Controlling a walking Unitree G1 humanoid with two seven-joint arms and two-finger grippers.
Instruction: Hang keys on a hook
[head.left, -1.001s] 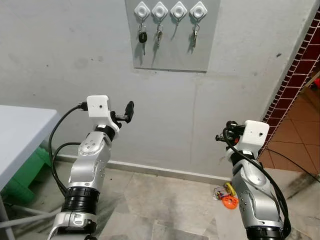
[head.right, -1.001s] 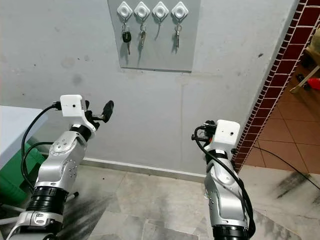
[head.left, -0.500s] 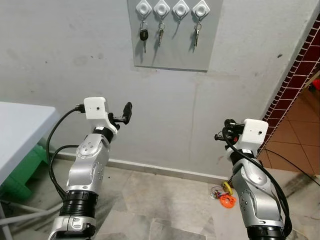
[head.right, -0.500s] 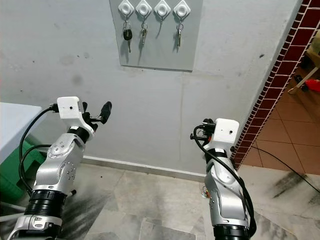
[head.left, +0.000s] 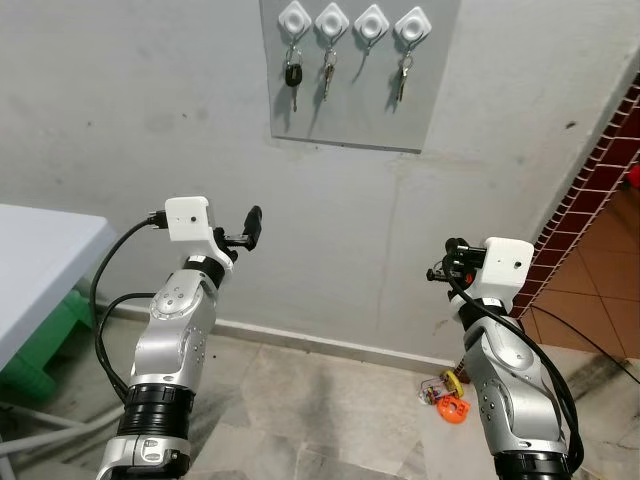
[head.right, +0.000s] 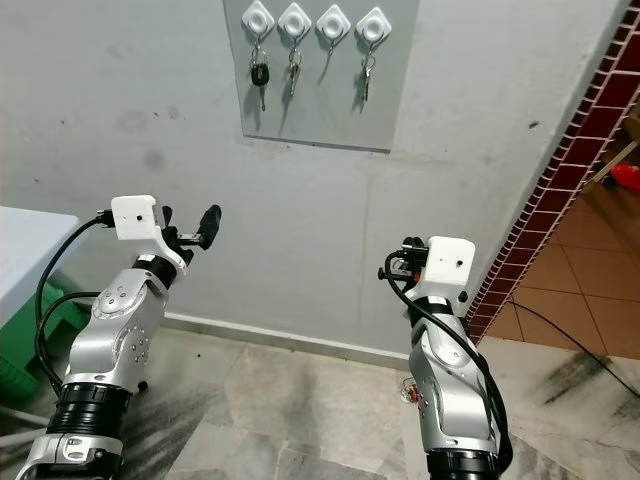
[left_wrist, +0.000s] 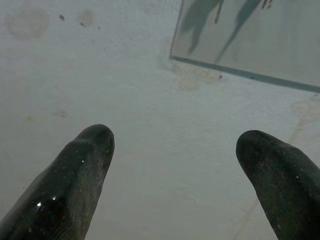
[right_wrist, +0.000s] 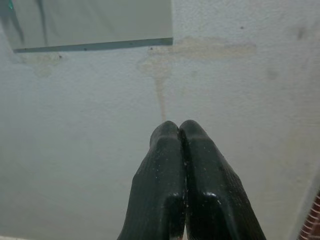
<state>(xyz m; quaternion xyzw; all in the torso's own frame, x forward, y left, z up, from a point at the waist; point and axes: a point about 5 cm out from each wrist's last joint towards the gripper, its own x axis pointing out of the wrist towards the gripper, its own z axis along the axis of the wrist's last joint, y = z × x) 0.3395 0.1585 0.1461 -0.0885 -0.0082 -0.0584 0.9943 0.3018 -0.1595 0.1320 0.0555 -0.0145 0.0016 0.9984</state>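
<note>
A grey panel (head.left: 350, 100) on the wall carries a row of white hooks (head.left: 331, 18). Keys (head.left: 292, 72) hang from three of them; the third hook from the left (head.left: 371, 20) is bare. My left gripper (head.left: 253, 220) is raised well below the panel and points at the wall. It is open with nothing between its fingers (left_wrist: 75, 185). My right gripper (head.left: 447, 264) is raised lower to the right, facing the wall. Its fingers (right_wrist: 165, 170) are pressed together and hold nothing.
A white table (head.left: 40, 260) stands at the left with a green stool (head.left: 45, 345) under it. A red brick-tiled wall (head.left: 600, 190) closes the right side. A small orange and yellow thing (head.left: 450, 405) lies on the stone floor by the wall.
The whole view has shifted a little, so the panel sits slightly lower and further right in the picture. Both arms keep the same raised pose.
</note>
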